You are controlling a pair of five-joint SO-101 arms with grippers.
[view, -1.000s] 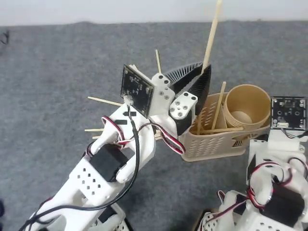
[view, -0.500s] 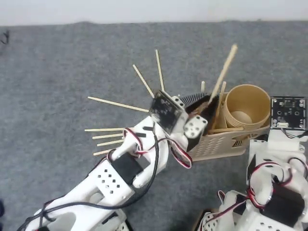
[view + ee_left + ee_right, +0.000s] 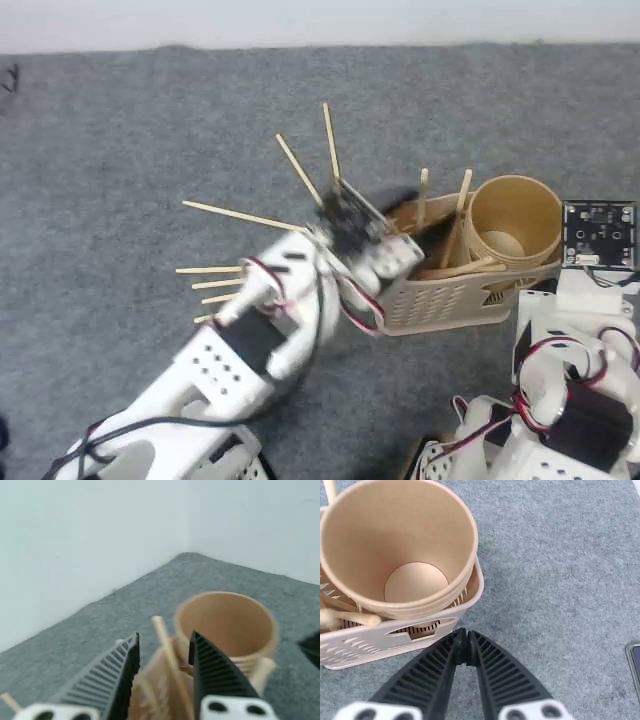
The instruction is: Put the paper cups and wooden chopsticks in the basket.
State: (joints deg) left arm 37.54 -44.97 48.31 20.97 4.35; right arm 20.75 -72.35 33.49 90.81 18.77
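On the grey counter (image 3: pixel 100 150), loose chopsticks (image 3: pixel 240 215) lie fanned, unmoved. The left hand (image 3: pixel 392 222) has dropped from high above to the left end of the basket (image 3: pixel 450 300). Its fingers stand apart, and the chopstick (image 3: pixel 170 655) it carried now leans inside the basket, ungripped. Stacked paper cups (image 3: pixel 513 225) fill the right end. The right hand (image 3: pixel 465 647), pinched shut and empty, stays just beside the basket.

The table cover (image 3: pixel 120 130) is fuzzy grey felt, totally matt. The basket (image 3: pixel 450 300) looks like smooth beige plastic, the paper cups (image 3: pixel 515 215) matt tan card, the chopsticks (image 3: pixel 240 216) pale bare wood. The left gripper (image 3: pixel 164 645) and right gripper (image 3: pixel 464 635) are ribbed black plastic on white plastic.
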